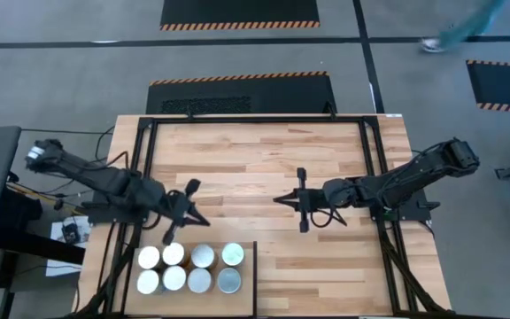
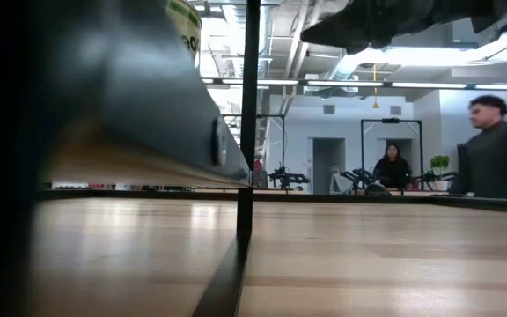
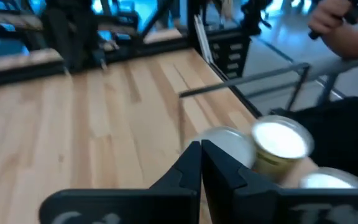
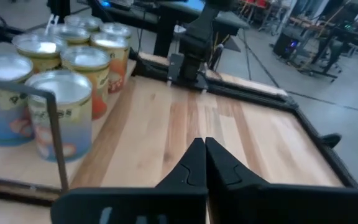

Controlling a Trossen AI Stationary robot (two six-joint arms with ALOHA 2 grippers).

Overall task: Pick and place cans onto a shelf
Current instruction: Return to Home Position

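- The eight cans (image 1: 202, 257) stand upright in two rows of four, packed just beside one another.
- They sit on the shelf (image 1: 193, 304), a pale panel at the near-left part of the table (image 1: 264, 151). A bare strip of panel shows on the near side of the rows.
- In the right wrist view the cans (image 4: 61, 112) show tan, orange and bluish labels under silvery tops. A thin metal rod stands in front of the nearest ones.
- The left gripper (image 1: 195, 216) hangs just beyond the shelf's far edge, near the far row of cans and touching none of them.
- Its own wrist view shows the left gripper (image 3: 201, 158) with its fingers pressed together and nothing between them. The can tops (image 3: 278, 143) lie just to one side.
- The right gripper (image 1: 280, 200) is over the middle of the table, pointing left, well apart from the cans.
- Its fingers are likewise closed on nothing in the right wrist view (image 4: 204, 152).
- A stretch of bare striped wood lies between the two grippers.
- In the low view, the dark slanted mass at the left is probably the shelf's underside, though it is hard to tell.
- Beyond the table in that view, one person (image 2: 500, 150) stands at the right and another (image 2: 393, 163) is farther back.
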